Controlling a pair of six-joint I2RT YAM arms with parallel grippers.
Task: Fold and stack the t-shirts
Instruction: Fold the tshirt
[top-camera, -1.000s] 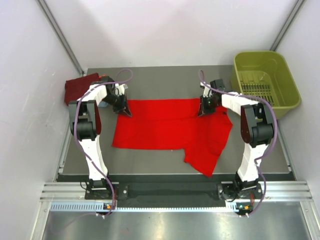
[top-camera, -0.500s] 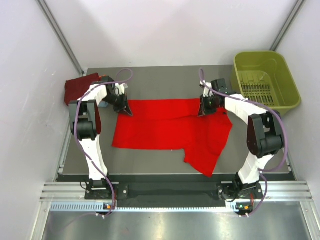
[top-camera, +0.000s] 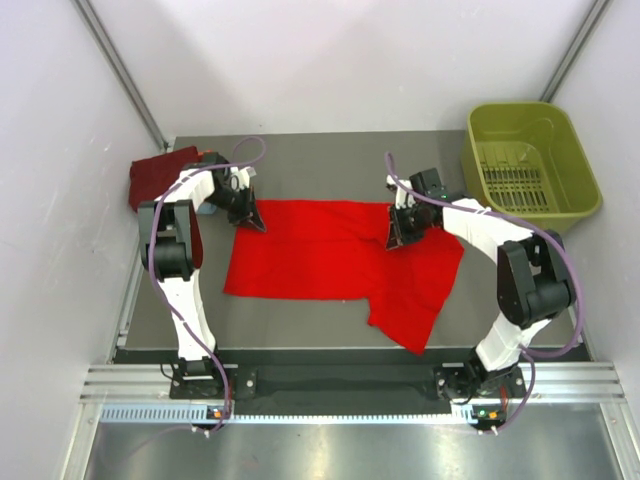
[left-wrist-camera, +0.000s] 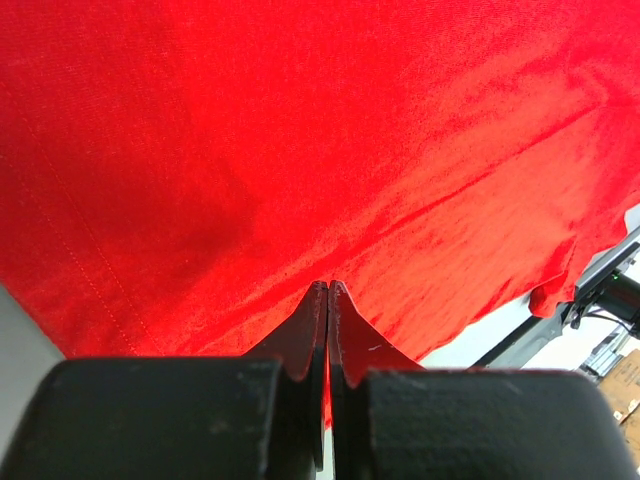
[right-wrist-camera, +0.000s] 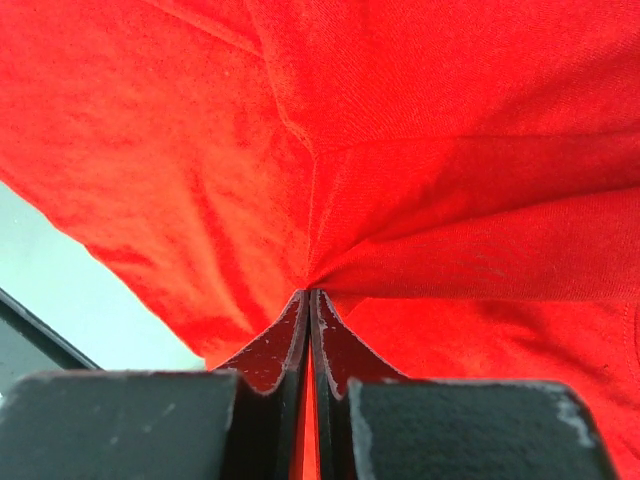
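Observation:
A bright red t-shirt (top-camera: 330, 260) lies spread across the middle of the grey table, one end hanging toward the front right. My left gripper (top-camera: 250, 222) is shut on its back left corner; in the left wrist view the red cloth (left-wrist-camera: 300, 150) fills the frame beyond the closed jaws. My right gripper (top-camera: 393, 238) is shut on the shirt's back edge right of centre, and the cloth (right-wrist-camera: 420, 180) bunches into folds at the closed jaws. A folded dark maroon shirt (top-camera: 158, 175) lies at the back left. Bits of something orange and something grey-blue are in view beside it, behind the left arm.
An olive-green plastic basket (top-camera: 530, 165) stands at the back right corner. White walls close in the table on the left, back and right. The table's front edge (top-camera: 340, 348) runs just before the arm bases.
My right gripper has moved left and toward the front, dragging the shirt's back right edge inward over the cloth. The left gripper has stayed in place.

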